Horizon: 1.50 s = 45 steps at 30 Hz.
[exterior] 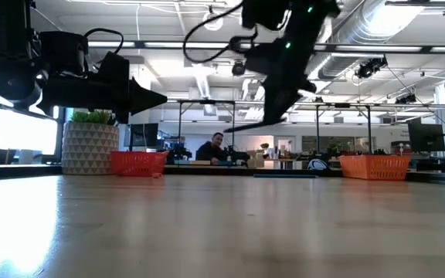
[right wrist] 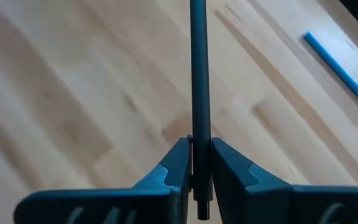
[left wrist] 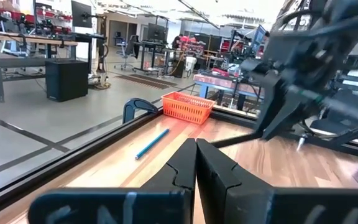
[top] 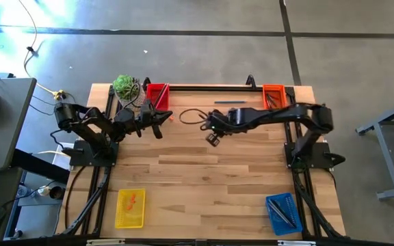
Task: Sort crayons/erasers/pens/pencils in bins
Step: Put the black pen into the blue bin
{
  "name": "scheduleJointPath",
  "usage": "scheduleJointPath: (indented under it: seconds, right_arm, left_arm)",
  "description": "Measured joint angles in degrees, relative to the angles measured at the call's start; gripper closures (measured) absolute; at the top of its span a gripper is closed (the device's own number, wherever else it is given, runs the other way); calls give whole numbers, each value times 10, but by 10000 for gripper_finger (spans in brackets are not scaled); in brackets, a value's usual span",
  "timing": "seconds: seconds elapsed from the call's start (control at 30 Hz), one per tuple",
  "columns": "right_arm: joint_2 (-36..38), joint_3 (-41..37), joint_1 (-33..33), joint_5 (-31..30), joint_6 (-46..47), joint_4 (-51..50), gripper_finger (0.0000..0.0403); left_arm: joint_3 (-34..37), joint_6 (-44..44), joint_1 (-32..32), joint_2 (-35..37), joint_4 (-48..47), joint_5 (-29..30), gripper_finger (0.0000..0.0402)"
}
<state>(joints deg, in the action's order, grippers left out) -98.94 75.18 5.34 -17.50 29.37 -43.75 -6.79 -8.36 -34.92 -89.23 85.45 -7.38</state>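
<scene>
My right gripper (top: 208, 124) hangs above the far middle of the table, shut on a thin dark grey stick (right wrist: 197, 74). In the low view the stick (exterior: 247, 123) slants down from the gripper (exterior: 278, 108), clear of the table. My left gripper (top: 161, 121) is shut and empty, raised near the red bin (top: 157, 93). The orange bin (top: 273, 94) stands at the far right, the yellow bin (top: 130, 207) near left, the blue bin (top: 282, 212) near right. A blue stick (top: 230, 102) lies by the far edge. A small red-orange crayon (top: 172, 117) lies beside the red bin. My right gripper pinches the dark stick between its two fingers near one end (right wrist: 199, 163); a short stub (right wrist: 201, 208) sticks out behind the fingers. The stick runs along the fingers and points on ahead of them. It is lifted clear of the table and slants down toward the table's left.
A white pot with a green plant (top: 126, 87) stands at the far left corner beside the red bin. The blue bin holds several sticks, the yellow bin a small orange piece. A person (exterior: 216, 147) sits in the room beyond the table.
</scene>
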Motion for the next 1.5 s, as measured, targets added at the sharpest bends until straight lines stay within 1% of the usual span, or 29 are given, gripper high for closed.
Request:
scheduleJointPath:
  seconds: [0.17, 0.37, 0.57, 0.7, 0.87, 1.0, 1.17, 1.3, 1.4, 1.5]
  right_arm:
    - [67, 0, -34, 2, 49, -84, 368]
    - [142, 0, -89, 15, 139, -178, 368]
    - [196, 0, -162, 14, 261, -267, 368]
    - [214, 0, -225, 20, 348, -296, 368]
    - [216, 0, -336, 52, 466, -301, 368]
    - [216, 0, -435, 54, 593, -302, 368]
    - [201, 1, -562, 17, 764, -313, 368]
    - [175, 1, -649, -13, 868, -307, 368]
    - [151, 1, -698, -24, 938, -288, 368]
    - [125, 1, -733, -26, 971, -265, 368]
  left_arm:
    - [0, 5, 0, 0, 1, 0, 401]
    - [-12, 15, 0, 0, 1, 3, 401]
    - [-33, 27, 0, 0, -7, -1, 401]
    - [-43, 30, 0, 0, -25, -1, 401]
    - [-47, 51, 0, 0, -47, -1, 401]
    - [-47, 56, 0, 0, -47, -1, 401]
    - [-47, 56, 0, 0, -46, -1, 401]
    - [-48, 56, 0, 0, -47, -1, 401]
    - [-54, 55, 2, 0, -46, -1, 401]
    - [-60, 56, 8, 0, -46, -7, 401]
